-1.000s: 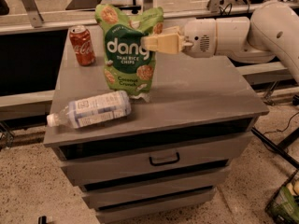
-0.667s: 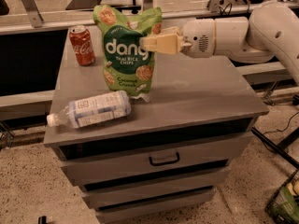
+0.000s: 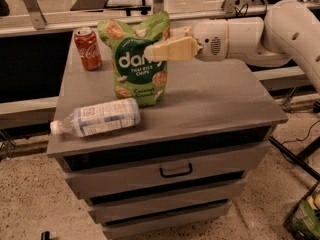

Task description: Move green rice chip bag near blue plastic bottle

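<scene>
The green rice chip bag stands upright on the grey drawer cabinet, left of centre. My gripper reaches in from the right on the white arm. Its cream fingers straddle the bag's upper right edge, one in front and one behind, wide open. The blue plastic bottle lies on its side near the cabinet's front left edge, cap pointing left. It lies just in front of and below the bag, with a small gap between them.
A red soda can stands at the cabinet's back left corner, left of the bag. The cabinet has drawers with a dark handle. A rail and a glass wall run behind it. Cables and a basket lie on the floor at right.
My gripper has shifted a little to the left, further over the bag. The bag's top has dropped slightly toward the front. The bottle and the can have not moved.
</scene>
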You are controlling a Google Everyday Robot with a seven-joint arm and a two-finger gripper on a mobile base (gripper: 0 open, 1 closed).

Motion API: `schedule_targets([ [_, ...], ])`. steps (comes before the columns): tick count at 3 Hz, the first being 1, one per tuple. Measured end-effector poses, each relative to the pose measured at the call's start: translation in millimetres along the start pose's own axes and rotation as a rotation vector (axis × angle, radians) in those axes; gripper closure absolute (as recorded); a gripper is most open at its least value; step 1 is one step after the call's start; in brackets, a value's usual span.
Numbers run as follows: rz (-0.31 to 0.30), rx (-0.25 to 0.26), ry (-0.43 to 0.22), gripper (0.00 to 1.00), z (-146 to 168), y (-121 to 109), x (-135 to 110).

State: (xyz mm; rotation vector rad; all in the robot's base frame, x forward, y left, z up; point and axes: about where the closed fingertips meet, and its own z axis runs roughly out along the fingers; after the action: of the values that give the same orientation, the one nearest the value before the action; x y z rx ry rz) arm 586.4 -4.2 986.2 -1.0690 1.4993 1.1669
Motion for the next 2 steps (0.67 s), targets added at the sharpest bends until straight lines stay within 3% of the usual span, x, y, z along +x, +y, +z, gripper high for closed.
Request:
schedule_targets([
  [1, 0.0, -0.001, 0.0, 0.0, 1, 0, 0],
  [2, 0.0, 0.036, 0.013, 0.0, -11, 0, 0],
])
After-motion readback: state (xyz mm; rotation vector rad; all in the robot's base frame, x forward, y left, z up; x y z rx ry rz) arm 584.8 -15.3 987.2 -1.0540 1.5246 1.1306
